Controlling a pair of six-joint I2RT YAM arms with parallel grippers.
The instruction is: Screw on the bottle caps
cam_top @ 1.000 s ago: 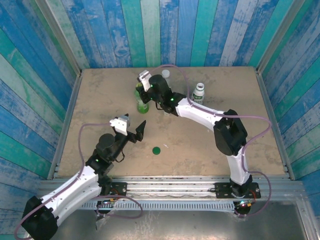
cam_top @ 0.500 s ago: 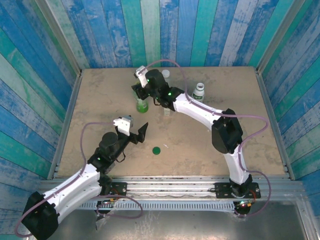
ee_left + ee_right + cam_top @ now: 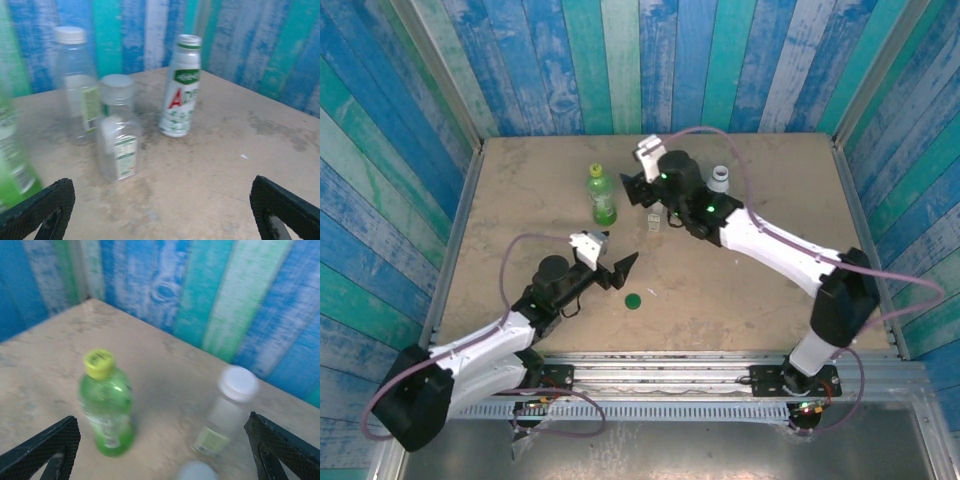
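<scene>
**Inspector:** Tan tabletop (image 3: 520,170), closed in on three sides by blue and green planks (image 3: 620,60). State of the bottles?

**Assessor:** At the far left stands the green bottle (image 3: 604,200), upright, with the yellow-green cap (image 3: 597,172) seated on its neck. To its right and slightly nearer stands the small clear bottle (image 3: 654,221), carrying a pale cap (image 3: 117,82). Farther back is the taller clear bottle (image 3: 223,417), upright, with a white cap (image 3: 239,383) on top.

**Inspector:** And the labelled one?

**Assessor:** On the right of the group, the white bottle (image 3: 181,95) with the green-and-red label stands upright, its mouth uncovered. On the near side the dark green cap (image 3: 633,300) lies flat on the table, well apart from every bottle.

**Inspector:** Pincers?

**Assessor:** Over the bottle group, the right gripper (image 3: 161,435) is released, its fingers spread wide and holding nothing. It is to the right of the green bottle and apart from it. Likewise the left gripper (image 3: 160,192) is spread wide and empty. It hovers well above the table on the near side, just left of the dark green cap without touching it, and faces the bottles.
</scene>
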